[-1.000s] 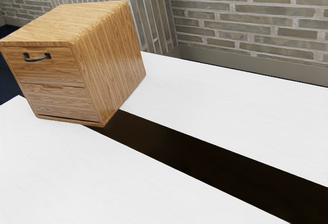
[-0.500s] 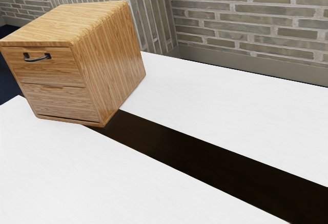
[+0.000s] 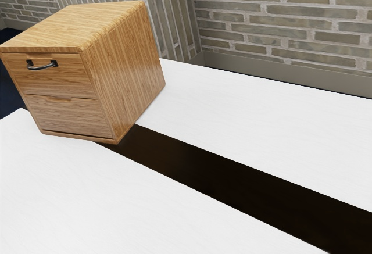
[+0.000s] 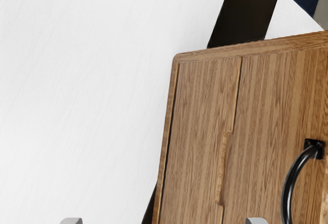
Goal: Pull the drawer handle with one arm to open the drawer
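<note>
A wooden two-drawer cabinet (image 3: 116,62) stands at the exterior view's upper left, across the dark gap between two white tabletops. Its upper drawer (image 3: 55,79) carries a black curved handle (image 3: 41,64) and sits flush with the front; the lower drawer (image 3: 70,114) has no handle that I can see. From the wrist view I face the cabinet front (image 4: 205,131), with the handle (image 4: 294,183) off to one side. Two grey fingertips (image 4: 72,220) of my gripper (image 4: 164,221) stand far apart with nothing between them, short of the cabinet.
Two white tabletops (image 3: 267,120) are split by a dark strip (image 3: 244,184) that runs diagonally from under the cabinet. A brick wall (image 3: 279,15) closes the back. A dark blue floor (image 3: 7,91) lies to the left of the cabinet.
</note>
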You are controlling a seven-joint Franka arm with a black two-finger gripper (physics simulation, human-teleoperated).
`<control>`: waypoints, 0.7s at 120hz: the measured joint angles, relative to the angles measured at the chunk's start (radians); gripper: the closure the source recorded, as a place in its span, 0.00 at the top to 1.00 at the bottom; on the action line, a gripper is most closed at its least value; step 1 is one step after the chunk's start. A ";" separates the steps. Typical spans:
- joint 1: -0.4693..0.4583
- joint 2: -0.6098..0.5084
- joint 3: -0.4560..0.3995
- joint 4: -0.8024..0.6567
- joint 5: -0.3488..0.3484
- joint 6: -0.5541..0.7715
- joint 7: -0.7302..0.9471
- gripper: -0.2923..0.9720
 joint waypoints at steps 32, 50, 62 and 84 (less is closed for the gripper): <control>-0.003 0.131 -0.044 0.063 -0.079 0.014 0.009 0.45; 0.003 0.179 -0.080 0.070 -0.095 0.018 0.015 0.39; 0.012 0.223 -0.121 0.094 -0.097 0.030 0.028 0.39; -0.050 0.273 -0.125 0.124 -0.095 0.062 0.056 0.40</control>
